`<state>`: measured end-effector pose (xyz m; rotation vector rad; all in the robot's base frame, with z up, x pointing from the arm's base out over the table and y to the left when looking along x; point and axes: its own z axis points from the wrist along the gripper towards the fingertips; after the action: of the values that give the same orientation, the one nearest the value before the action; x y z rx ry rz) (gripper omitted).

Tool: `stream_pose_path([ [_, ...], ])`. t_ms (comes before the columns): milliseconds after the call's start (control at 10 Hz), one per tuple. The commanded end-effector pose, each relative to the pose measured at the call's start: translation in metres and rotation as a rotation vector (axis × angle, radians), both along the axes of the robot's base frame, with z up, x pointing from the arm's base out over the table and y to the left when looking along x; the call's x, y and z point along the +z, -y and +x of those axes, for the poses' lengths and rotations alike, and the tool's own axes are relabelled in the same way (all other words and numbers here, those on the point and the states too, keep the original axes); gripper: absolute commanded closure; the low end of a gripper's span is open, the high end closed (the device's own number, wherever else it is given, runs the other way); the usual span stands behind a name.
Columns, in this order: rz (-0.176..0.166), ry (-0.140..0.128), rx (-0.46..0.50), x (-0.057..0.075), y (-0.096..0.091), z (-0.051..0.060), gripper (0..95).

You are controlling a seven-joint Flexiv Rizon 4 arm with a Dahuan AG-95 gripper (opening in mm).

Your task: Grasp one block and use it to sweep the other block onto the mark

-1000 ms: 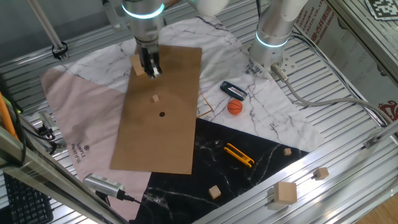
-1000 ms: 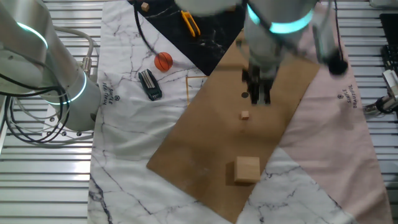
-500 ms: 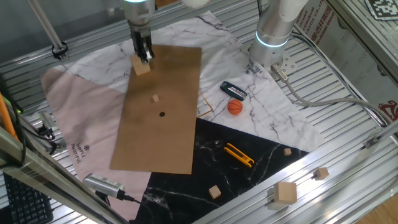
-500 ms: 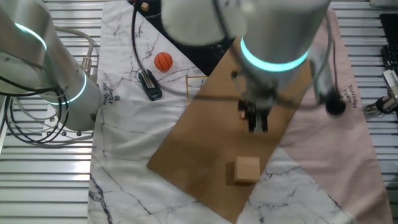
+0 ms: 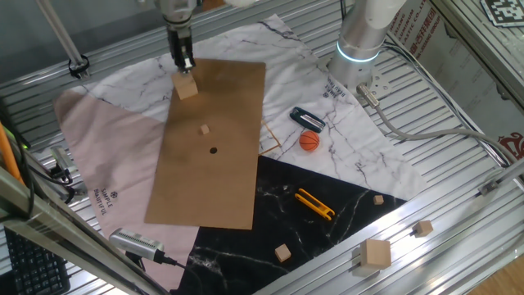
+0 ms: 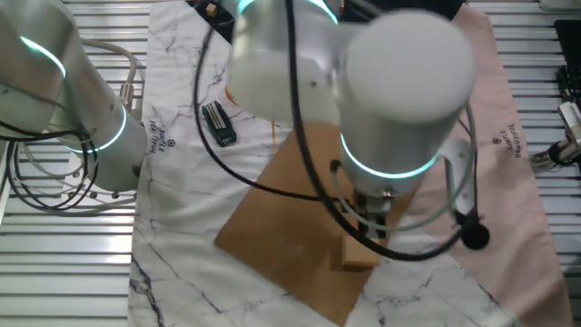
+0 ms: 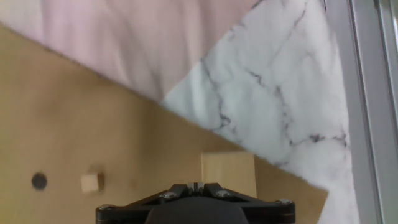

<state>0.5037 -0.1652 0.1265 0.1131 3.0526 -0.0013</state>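
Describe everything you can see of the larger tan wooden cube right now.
The larger tan wooden cube looks like pale, plain-faced wood with no markings. It sits flat near the far corner of the brown cardboard sheet, close to where the white marbled cloth begins. The gripper hangs directly above it; whether the fingers touch it cannot be told. In the hand view its top face shows just ahead of the hand. Nothing else touches it.

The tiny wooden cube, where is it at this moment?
In one fixed view the tiny cube lies on the brown board, between the larger block and the dark dot.
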Motion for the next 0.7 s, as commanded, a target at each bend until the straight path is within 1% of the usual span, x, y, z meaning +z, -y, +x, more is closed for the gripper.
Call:
stream_pose_path([
  [100, 0.002, 0.0, 0.009, 0.0, 0.002, 0.011, 95.0],
  [200, 0.003, 0.0, 0.01, 0.001, 0.004, 0.013, 95.0],
  [300, 0.002, 0.0, 0.011, 0.003, 0.007, 0.012, 95.0],
  [500, 0.013, -0.005, 0.012, 0.011, 0.02, 0.003, 95.0],
  [600, 0.018, -0.007, 0.018, 0.013, 0.028, -0.005, 95.0],
  [700, 0.018, -0.007, 0.021, 0.011, 0.035, -0.012, 95.0],
])
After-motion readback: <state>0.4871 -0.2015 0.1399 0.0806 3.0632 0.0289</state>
